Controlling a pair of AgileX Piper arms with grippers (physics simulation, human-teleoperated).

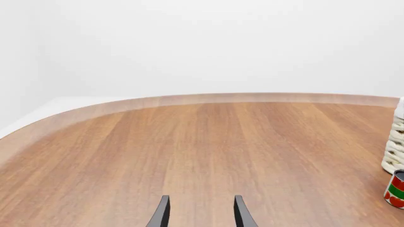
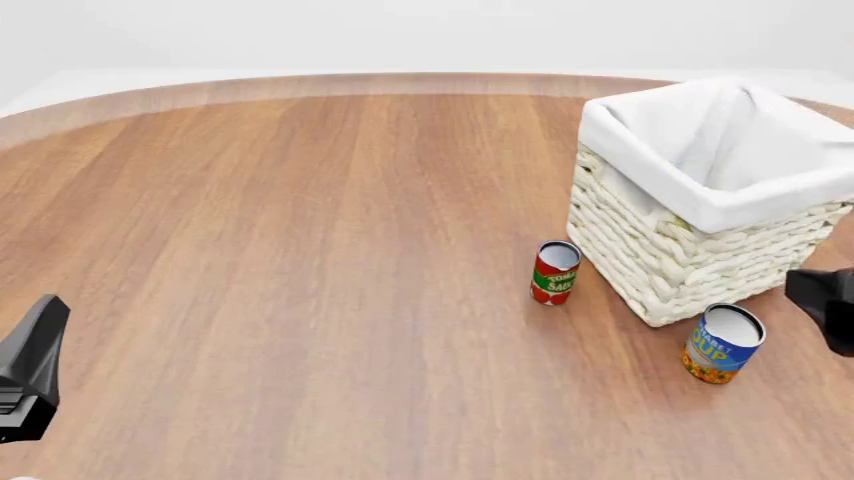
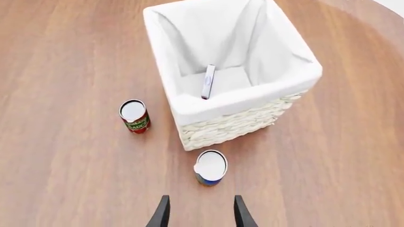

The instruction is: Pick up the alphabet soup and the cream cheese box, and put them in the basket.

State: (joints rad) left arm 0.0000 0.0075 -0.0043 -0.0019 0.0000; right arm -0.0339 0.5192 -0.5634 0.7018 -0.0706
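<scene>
The alphabet soup [image 2: 722, 343], a blue and yellow-orange can with a silver top, stands upright on the table just in front of the basket [image 2: 667, 250]. In the right wrist view the alphabet soup [image 3: 210, 167] sits a short way beyond my right gripper [image 3: 198, 198], which is open and empty. The cream cheese box [image 3: 207, 81] stands on its edge inside the basket [image 3: 233, 124], leaning against the white liner. My left gripper [image 1: 198, 198] is open over bare wood, far from both items. In the front view only dark parts of both arms show at the left and right edges.
A smaller red-and-green can [image 2: 554, 272] stands upright left of the basket, also seen as the red can [image 3: 134, 116] and the red can [image 1: 396, 189]. The wooden table's curved far edge [image 2: 334, 85] runs along the back.
</scene>
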